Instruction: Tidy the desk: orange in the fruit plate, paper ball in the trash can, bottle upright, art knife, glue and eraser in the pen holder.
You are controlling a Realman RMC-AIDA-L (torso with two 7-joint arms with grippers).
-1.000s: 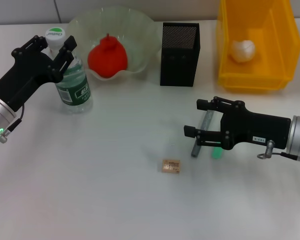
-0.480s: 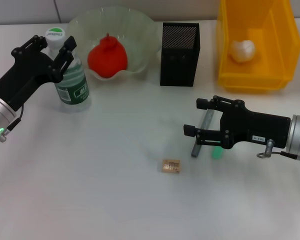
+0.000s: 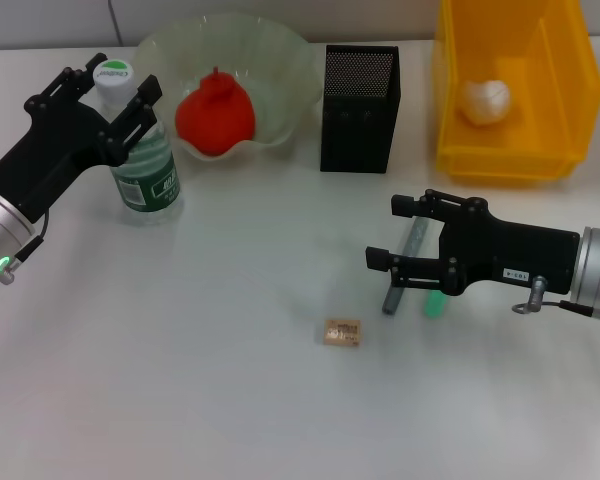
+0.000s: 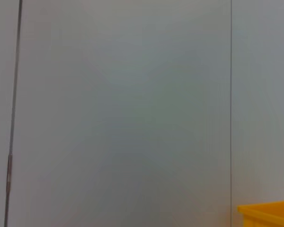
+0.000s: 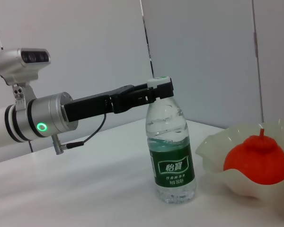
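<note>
Bottle (image 3: 145, 150) stood upright near far-left corner, beside fruit plate (image 3: 280, 60). Left gripper (image 3: 115, 95) spread apart around cap, apparently releasing. Right gripper (image 3: 405, 238) spread over art knife (image 3: 402, 265) mid-desk; lowering needed next, then pen holder (image 3: 358, 95).

Bright, even overhead light washes the white table (image 3: 230, 400); shadows are faint and soft, pooling just beside the bottle (image 3: 145, 165) and pen holder (image 3: 359, 95). Mild glare flattens the bottle's clear plastic. Focus is sharp throughout.
</note>
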